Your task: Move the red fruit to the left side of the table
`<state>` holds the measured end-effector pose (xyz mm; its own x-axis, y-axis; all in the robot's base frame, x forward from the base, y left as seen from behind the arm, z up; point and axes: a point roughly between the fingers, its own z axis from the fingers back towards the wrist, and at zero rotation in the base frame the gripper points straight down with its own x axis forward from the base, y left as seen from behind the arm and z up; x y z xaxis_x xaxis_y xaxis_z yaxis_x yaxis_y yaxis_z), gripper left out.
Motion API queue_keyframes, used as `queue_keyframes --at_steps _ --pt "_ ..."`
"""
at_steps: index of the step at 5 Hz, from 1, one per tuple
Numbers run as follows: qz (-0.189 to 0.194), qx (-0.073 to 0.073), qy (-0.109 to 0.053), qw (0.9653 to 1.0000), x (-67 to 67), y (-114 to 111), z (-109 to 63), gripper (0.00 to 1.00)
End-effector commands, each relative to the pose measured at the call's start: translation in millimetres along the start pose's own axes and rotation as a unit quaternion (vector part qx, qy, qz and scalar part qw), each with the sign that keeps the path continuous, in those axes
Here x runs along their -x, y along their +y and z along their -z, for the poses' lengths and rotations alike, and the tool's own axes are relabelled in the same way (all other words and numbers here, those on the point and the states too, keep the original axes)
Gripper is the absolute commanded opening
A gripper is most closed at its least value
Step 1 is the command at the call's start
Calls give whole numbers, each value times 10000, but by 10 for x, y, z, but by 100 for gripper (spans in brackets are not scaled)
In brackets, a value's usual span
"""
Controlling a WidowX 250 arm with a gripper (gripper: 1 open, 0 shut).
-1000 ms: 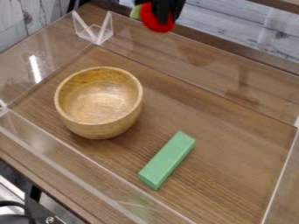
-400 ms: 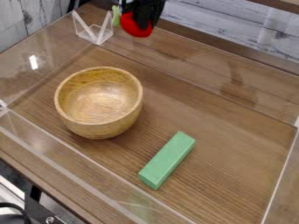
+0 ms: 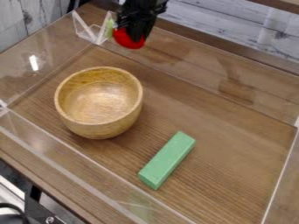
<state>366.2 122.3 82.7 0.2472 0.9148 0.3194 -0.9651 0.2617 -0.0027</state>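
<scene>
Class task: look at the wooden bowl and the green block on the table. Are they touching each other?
Apart. The camera view shows a clear strip of bare tabletop between the wooden bowl and the green block, which lies nearer the front right.

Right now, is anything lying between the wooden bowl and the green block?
No. In the camera view, only bare wood-grain table shows between the wooden bowl and the green block; they sit apart with nothing in the gap.

Table (image 3: 222,96) is brown wood-grain, smooth, edged by clear glossy acrylic walls (image 3: 35,131). Bowl (image 3: 100,102) is light wood, matt. Fruit (image 3: 129,38) is glossy red plastic; block (image 3: 167,160) matt green.
</scene>
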Motion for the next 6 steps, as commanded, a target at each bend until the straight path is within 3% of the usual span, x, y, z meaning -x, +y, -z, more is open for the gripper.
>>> queue_keyframes --at_steps 1,2,3,6 --pt "-125 181 -107 9997 -122 -21 -46 0" --pt "-638 14 -108 9979 -61 -24 -71 0" --pt "-1158 -146 -105 9931 -39 -85 -97 0" --pt "-937 42 -23 9956 168 -127 -266 0"
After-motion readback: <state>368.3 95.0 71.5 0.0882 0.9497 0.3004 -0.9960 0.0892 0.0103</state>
